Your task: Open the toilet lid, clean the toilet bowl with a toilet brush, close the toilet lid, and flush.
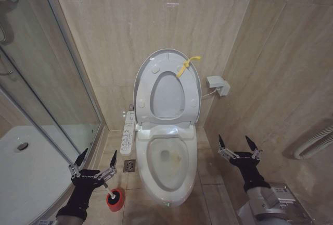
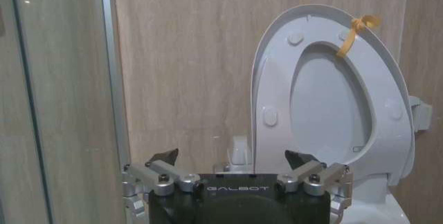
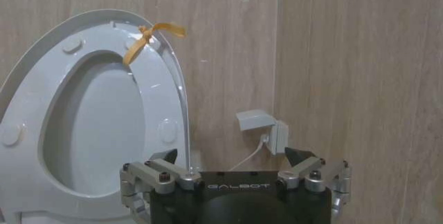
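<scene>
The toilet lid (image 1: 167, 95) stands upright against the back wall with the ring seat raised against it. A yellow strap (image 1: 187, 64) hangs at its rim. The toilet bowl (image 1: 169, 160) lies uncovered, with a yellowish stain inside. The toilet brush (image 1: 105, 187) stands in its red holder (image 1: 115, 200) on the floor left of the bowl. My left gripper (image 1: 96, 157) hovers open just above the brush handle, holding nothing. My right gripper (image 1: 238, 144) is open and empty to the right of the bowl. The left wrist view shows the lid (image 2: 325, 105) beyond the left gripper (image 2: 235, 157). The right wrist view shows the lid (image 3: 90, 125) beyond the right gripper (image 3: 237, 155).
A glass shower screen (image 1: 47, 105) and white shower tray (image 1: 26, 167) close off the left side. A control panel (image 1: 127, 134) juts from the toilet's left side, above a floor drain (image 1: 129, 165). A wall socket box (image 1: 218, 85) and a white hose (image 1: 312, 141) are on the right wall.
</scene>
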Robot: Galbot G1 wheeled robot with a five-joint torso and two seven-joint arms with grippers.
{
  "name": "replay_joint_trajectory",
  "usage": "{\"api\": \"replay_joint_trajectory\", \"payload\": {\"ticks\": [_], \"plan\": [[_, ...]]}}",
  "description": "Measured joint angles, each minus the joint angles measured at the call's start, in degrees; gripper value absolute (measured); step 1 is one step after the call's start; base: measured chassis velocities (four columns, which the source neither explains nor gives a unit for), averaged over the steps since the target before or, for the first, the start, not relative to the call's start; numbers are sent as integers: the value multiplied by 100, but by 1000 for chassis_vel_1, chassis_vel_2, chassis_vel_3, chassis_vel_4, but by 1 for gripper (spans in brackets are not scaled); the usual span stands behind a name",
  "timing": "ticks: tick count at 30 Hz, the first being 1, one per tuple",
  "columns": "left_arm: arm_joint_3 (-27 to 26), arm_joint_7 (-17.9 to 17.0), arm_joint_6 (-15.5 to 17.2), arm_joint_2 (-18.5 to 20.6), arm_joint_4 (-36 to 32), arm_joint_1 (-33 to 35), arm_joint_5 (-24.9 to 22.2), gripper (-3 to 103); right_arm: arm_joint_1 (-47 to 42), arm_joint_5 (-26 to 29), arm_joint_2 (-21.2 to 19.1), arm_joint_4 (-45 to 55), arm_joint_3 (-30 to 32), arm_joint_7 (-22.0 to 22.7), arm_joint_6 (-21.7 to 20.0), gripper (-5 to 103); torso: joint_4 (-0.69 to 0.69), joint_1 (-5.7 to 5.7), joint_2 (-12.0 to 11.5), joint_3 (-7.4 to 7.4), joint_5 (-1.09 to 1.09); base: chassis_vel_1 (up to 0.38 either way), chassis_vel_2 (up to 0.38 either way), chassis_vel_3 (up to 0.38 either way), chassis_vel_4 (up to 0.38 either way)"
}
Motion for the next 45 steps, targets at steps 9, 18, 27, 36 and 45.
{"api": "replay_joint_trajectory", "payload": {"ticks": [9, 18, 27, 36, 45], "plan": [[0, 0, 0, 0, 0, 0, 0, 100, -14, -92, 42, 14, -83, -6, 3, 100, 0, 0, 0, 0, 0, 0, 0, 0, 0], [0, 0, 0, 0, 0, 0, 0, 100, -13, -152, 62, 8, -110, -21, 6, 100, 0, 0, 0, 0, 0, 0, 0, 0, 0], [0, 0, 0, 0, 0, 0, 0, 100, -12, -155, 62, 7, -112, -25, 4, 100, 0, 0, 0, 0, 0, 0, 0, 0, 0], [0, 0, 0, 0, 0, 0, 0, 100, -11, -156, 60, 6, -112, -25, 4, 100, 0, 0, 0, 0, 1, 0, 0, 0, 0], [0, 0, 0, 0, 0, 0, 0, 100, -10, -156, 60, 2, -111, -24, 4, 100, 0, 0, 0, 0, 1, 0, 0, 0, 0]]}}
